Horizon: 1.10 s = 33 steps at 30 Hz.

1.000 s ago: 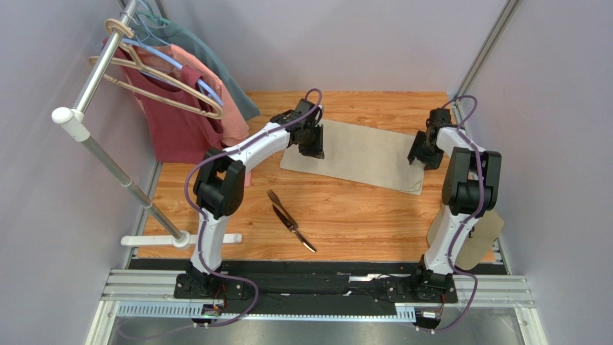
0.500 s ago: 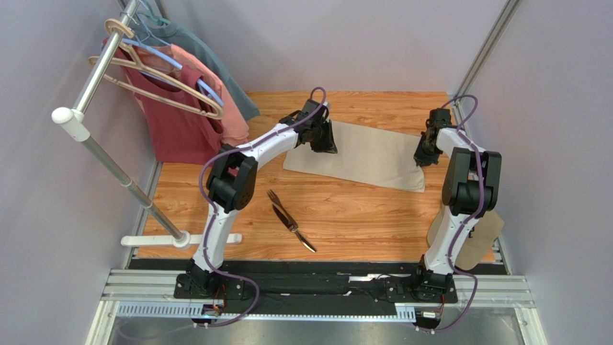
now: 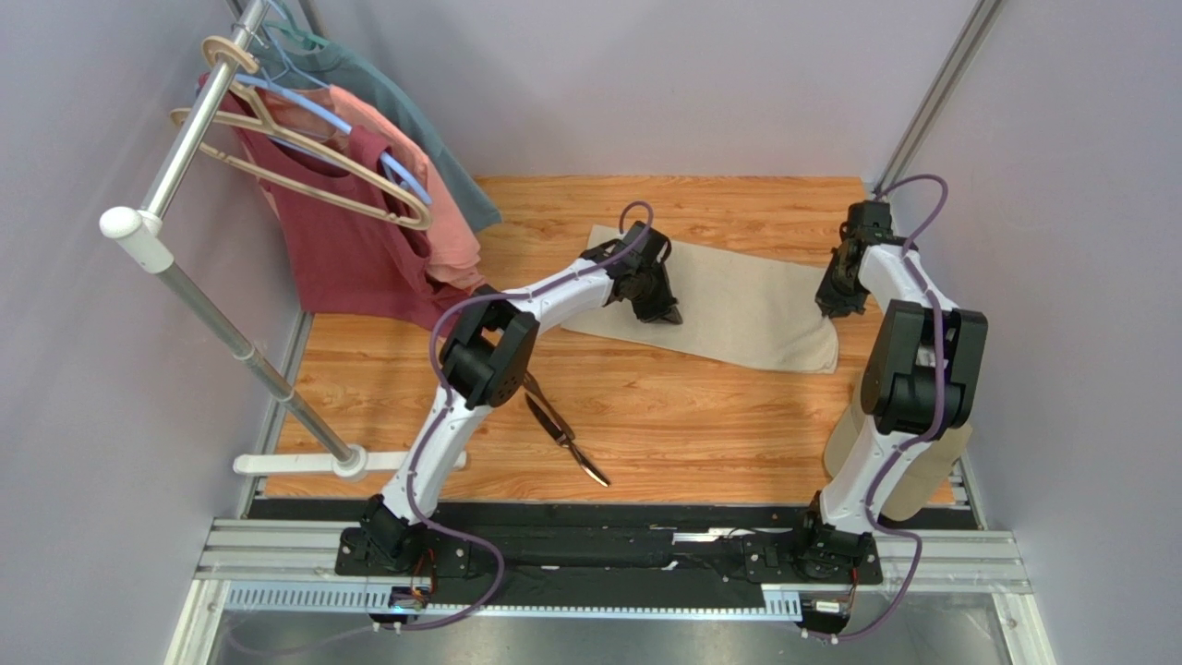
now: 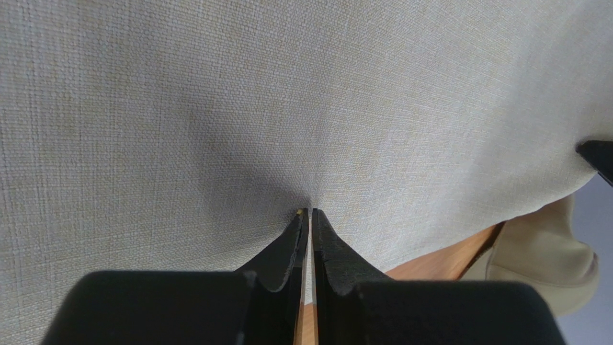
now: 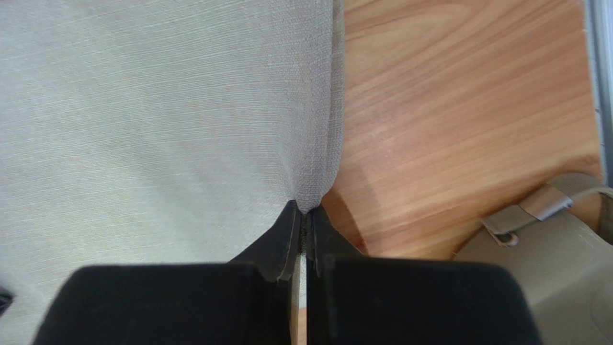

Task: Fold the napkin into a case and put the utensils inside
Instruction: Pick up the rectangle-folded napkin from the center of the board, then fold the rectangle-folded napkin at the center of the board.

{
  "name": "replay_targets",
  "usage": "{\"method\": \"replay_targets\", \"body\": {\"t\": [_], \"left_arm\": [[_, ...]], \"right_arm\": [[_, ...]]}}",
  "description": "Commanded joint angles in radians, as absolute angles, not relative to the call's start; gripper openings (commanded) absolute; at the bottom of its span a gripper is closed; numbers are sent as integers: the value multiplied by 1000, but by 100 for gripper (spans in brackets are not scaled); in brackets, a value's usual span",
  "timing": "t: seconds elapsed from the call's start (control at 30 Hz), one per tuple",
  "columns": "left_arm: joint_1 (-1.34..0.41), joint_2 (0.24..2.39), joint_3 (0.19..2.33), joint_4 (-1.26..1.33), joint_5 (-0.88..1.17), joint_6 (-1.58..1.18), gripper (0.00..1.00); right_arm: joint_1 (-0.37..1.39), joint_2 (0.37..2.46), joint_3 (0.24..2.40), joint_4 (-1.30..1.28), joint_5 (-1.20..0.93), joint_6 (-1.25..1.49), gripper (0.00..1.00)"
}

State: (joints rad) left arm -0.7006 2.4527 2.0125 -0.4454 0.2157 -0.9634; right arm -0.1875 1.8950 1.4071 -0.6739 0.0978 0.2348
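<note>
Right wrist view shows napkin [image 4: 360,108] pinched; only overhead shows utensils [image 3: 566,437].

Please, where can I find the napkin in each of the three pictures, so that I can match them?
Top view: the napkin lies on the far half of the table, between the two arms.
Left wrist: the napkin fills nearly the whole picture.
Right wrist: the napkin covers the left half.
Shared landmark: the wooden table.
</note>
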Motion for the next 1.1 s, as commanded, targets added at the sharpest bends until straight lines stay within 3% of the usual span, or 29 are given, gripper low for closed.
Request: {"method": "replay_targets", "body": {"t": [0.0, 0.4, 0.6, 0.73, 0.9, 1.07], "left_arm": [[-781, 2500, 2077, -457, 250, -1054, 12], [-879, 2496, 2129, -448, 285, -1033, 11], [-776, 2150, 1794, -364, 235, -847, 18], [-674, 1991, 1637, -495, 213, -752, 17], [-560, 1904, 1432, -512, 181, -672, 15], [-551, 1969, 1396, -494, 225, -653, 13]], "right_arm": [[-207, 1792, 1448, -739, 127, 244, 0], [-8, 1700, 1503, -787, -86, 318, 0], [49, 1700, 1490, -778, -175, 350, 0], [63, 1684, 1465, -769, -190, 331, 0], [71, 1680, 1468, -775, -179, 324, 0], [86, 1669, 1470, -781, -158, 321, 0]]}}
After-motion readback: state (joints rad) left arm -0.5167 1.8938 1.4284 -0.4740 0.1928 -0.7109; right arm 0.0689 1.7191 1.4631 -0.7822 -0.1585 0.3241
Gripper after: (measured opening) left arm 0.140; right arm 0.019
